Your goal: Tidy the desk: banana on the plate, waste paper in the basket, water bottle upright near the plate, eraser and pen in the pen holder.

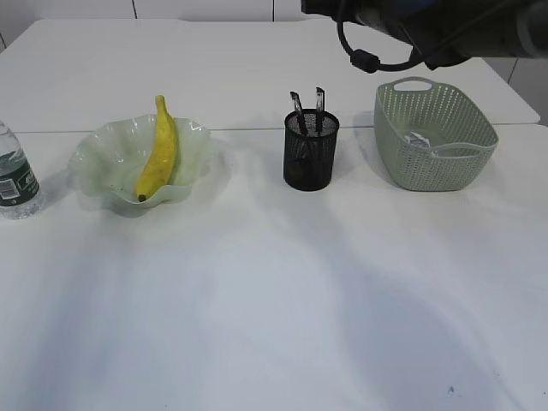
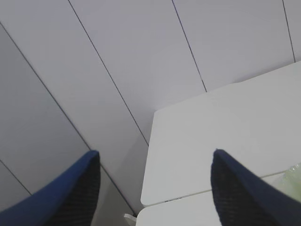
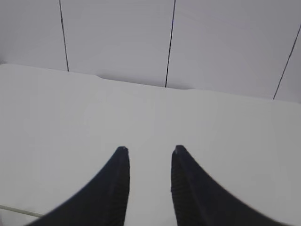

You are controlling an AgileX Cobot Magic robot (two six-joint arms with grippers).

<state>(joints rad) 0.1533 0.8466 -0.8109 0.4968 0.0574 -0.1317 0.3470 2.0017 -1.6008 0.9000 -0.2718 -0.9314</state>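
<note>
With the banana [image 1: 159, 154] lying in the pale green plate [image 1: 94, 158] at the left of the desk [image 1: 274, 300], you've got the water bottle [image 1: 15, 175] upright just left of that plate, cut by the frame edge. Two pens [image 1: 308, 111] stand in the black mesh pen holder [image 1: 311, 152] mid-desk; eraser not discernible. Something pale sits in the green basket [image 1: 435, 137] on the right. Left gripper [image 2: 155, 157]: jaws wide apart, holding nothing. Right gripper [image 3: 149, 150]: jaws parted narrowly, nothing between them, above bare desk.
</note>
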